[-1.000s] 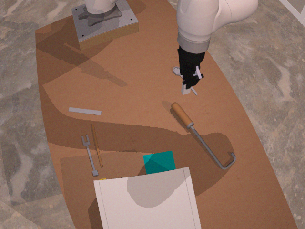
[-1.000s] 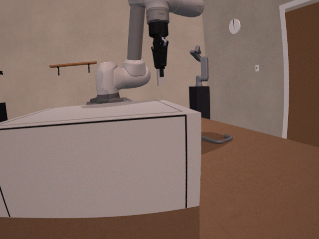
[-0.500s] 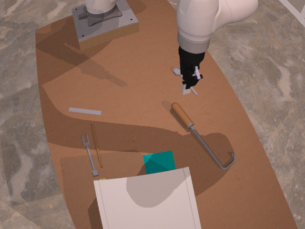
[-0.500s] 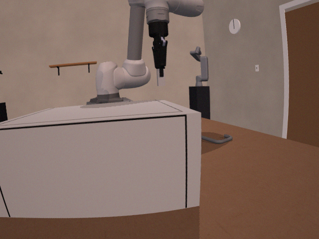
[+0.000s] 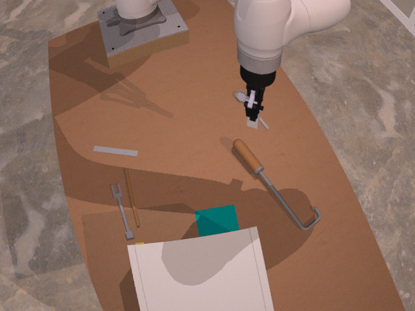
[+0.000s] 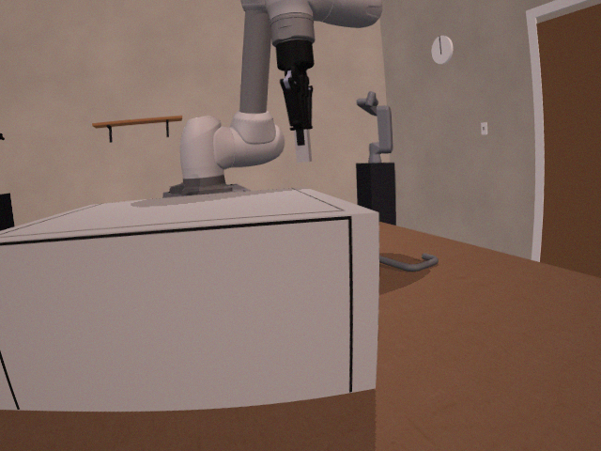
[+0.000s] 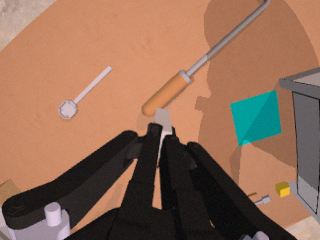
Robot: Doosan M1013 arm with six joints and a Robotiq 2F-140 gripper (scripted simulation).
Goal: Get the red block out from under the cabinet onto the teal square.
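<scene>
The red block is not visible in any view. The white cabinet [image 5: 201, 271] stands at the near end of the table, with the teal square [image 5: 216, 219] flat on the table just beyond it; the square also shows in the wrist view [image 7: 256, 116]. My gripper [image 5: 253, 121] [image 6: 302, 150] is shut and empty. It hangs well above the table, over the far right part. A hook tool with a wooden handle [image 5: 264, 173] lies between the gripper and the teal square. In the wrist view its handle end [image 7: 163, 96] is just beyond my fingertips [image 7: 162, 120].
A grey spoon [image 5: 240, 96] lies partly behind the gripper. A flat grey bar [image 5: 115, 151], a wooden stick [image 5: 131, 197] and a grey fork tool [image 5: 121, 210] lie on the left. A small yellow piece [image 5: 139, 243] sits at the cabinet's far left corner. The robot base [image 5: 142, 26] is at the far end.
</scene>
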